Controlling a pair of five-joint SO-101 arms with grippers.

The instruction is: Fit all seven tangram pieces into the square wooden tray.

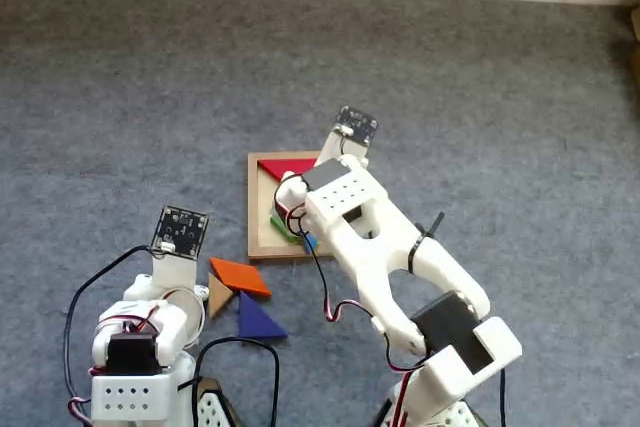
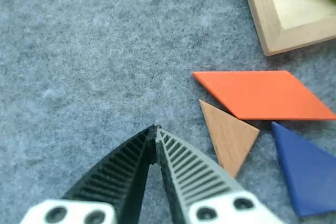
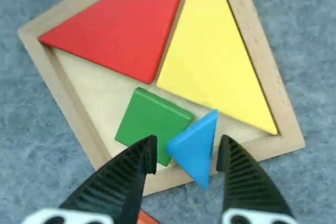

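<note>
My right gripper (image 3: 187, 148) hangs low over the near edge of the square wooden tray (image 3: 54, 72), fingers spread. The small light-blue triangle (image 3: 198, 137) lies in the gap between them, and I cannot tell whether either finger actually touches it. That piece is not seated: it sits askew, one corner up against the yellow triangle (image 3: 215, 61), its side over the edge of the green square (image 3: 149, 124), and its lower point out across the tray's rim. Beyond it, the red triangle (image 3: 121, 30) and the yellow one lie flat in the tray, edge to edge, filling the far half. The green square sits below their shared seam, with bare tray floor beside it.

My left gripper (image 2: 156, 132) is pressed together, tips meeting, with nothing in it, just above the grey carpet (image 2: 79, 51). Three pieces lie loose on the carpet near it, outside the tray: the tan triangle (image 2: 229, 136) closest, the orange parallelogram (image 2: 262, 95) touching the tan one's top corner, and the dark blue triangle (image 2: 310, 174) just beside both.
</note>
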